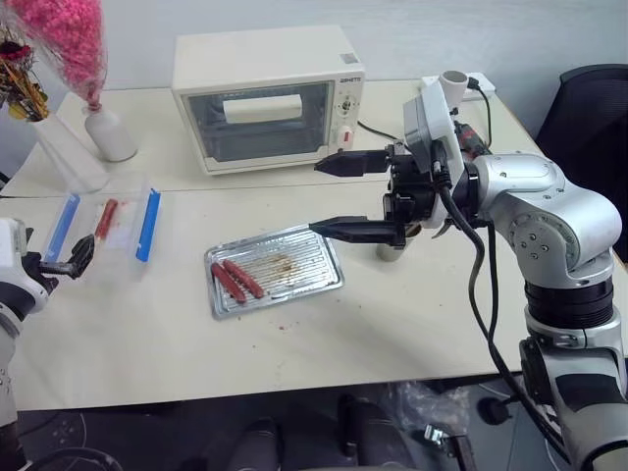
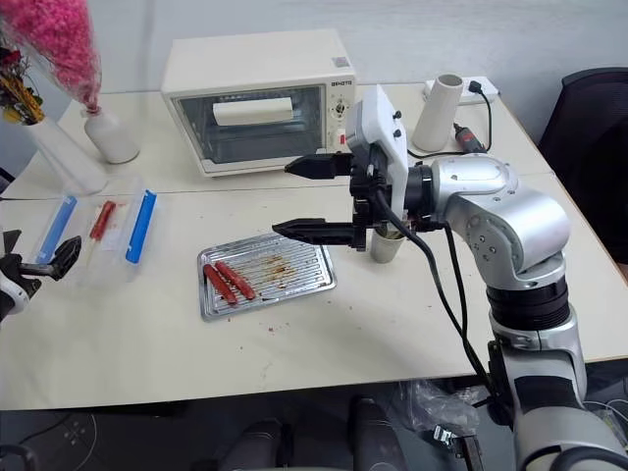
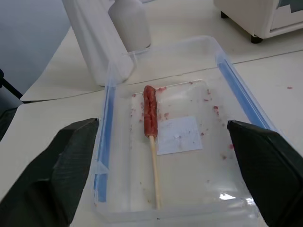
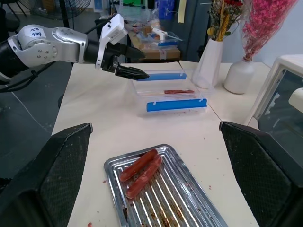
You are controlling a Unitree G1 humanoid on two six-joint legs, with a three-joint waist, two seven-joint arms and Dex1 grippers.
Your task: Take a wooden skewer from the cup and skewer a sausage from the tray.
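A reddish sausage (image 3: 150, 111) stuck on a wooden skewer (image 3: 154, 165) lies in the clear plastic box (image 3: 189, 175) with blue clips at the table's left. My left gripper (image 1: 74, 257) hovers open just in front of that box, holding nothing. Two more sausages (image 1: 235, 282) rest side by side at the left end of the silver tray (image 1: 294, 263) in the middle. My right gripper (image 1: 316, 196) stands wide open above the tray's far right, fingers pointing left, empty. The grey-beige cup (image 2: 386, 249) sits right of the tray, mostly hidden behind that gripper.
A cream toaster oven (image 1: 267, 98) stands behind the tray. White vases with pink flowers (image 1: 106, 132) are at the back left, a tall white cylinder (image 2: 437, 113) and a power strip at the back right. A black chair (image 1: 589, 108) stands beyond the table's right edge.
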